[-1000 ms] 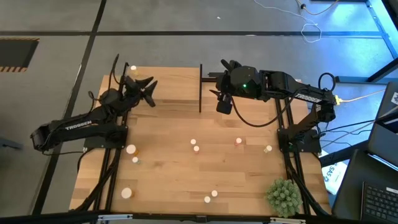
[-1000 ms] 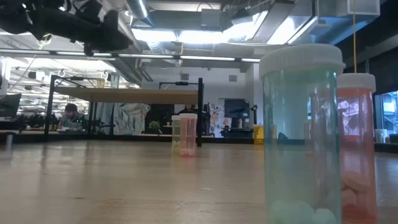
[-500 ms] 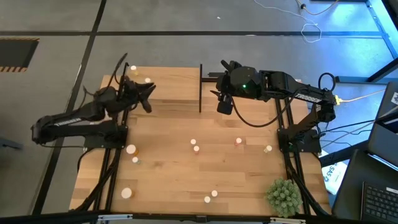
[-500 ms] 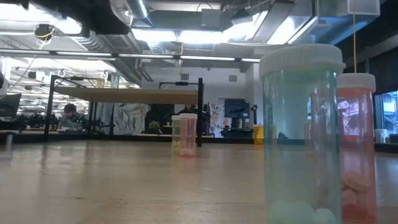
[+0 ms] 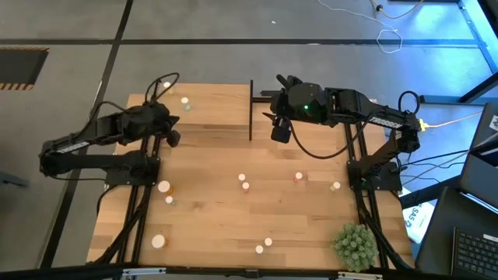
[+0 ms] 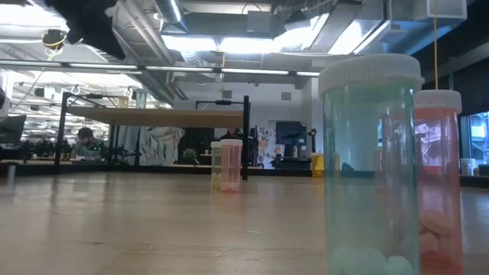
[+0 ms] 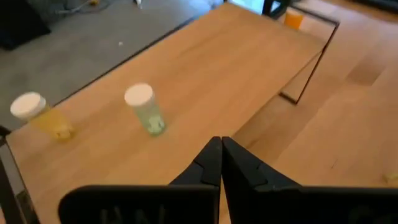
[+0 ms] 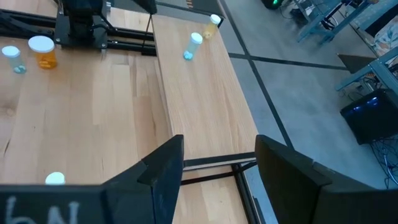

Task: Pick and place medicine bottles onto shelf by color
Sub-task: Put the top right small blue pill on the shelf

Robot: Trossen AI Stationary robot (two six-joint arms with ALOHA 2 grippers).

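The shelf (image 5: 210, 109) is a light wooden platform at the table's far edge, with thin black posts. A pale green bottle (image 5: 185, 100) and a yellow-orange bottle (image 5: 166, 85) stand on its left part; both also show in the left wrist view, the green bottle (image 7: 146, 111) and the orange bottle (image 7: 38, 116). My left gripper (image 5: 172, 135) is shut and empty at the shelf's near left edge (image 7: 220, 148). My right gripper (image 5: 280, 129) is open and empty beside the shelf's right end (image 8: 217, 163). Several small bottles stand on the table, among them one (image 5: 243, 182) at mid-table and one (image 5: 298, 177) to its right.
More bottles stand at the table's left (image 5: 163, 187), near left (image 5: 158, 241) and near middle (image 5: 264, 246). A pale green bottle (image 6: 370, 160) and a reddish one (image 6: 439, 179) stand close to the low camera. A spiky green plant ball (image 5: 355, 245) sits at the near right corner.
My left gripper has drawn back from over the shelf toward the table's left and near side and has shut its fingers. The pale green bottle it covered now stands in plain view on the shelf. My right arm has kept still.
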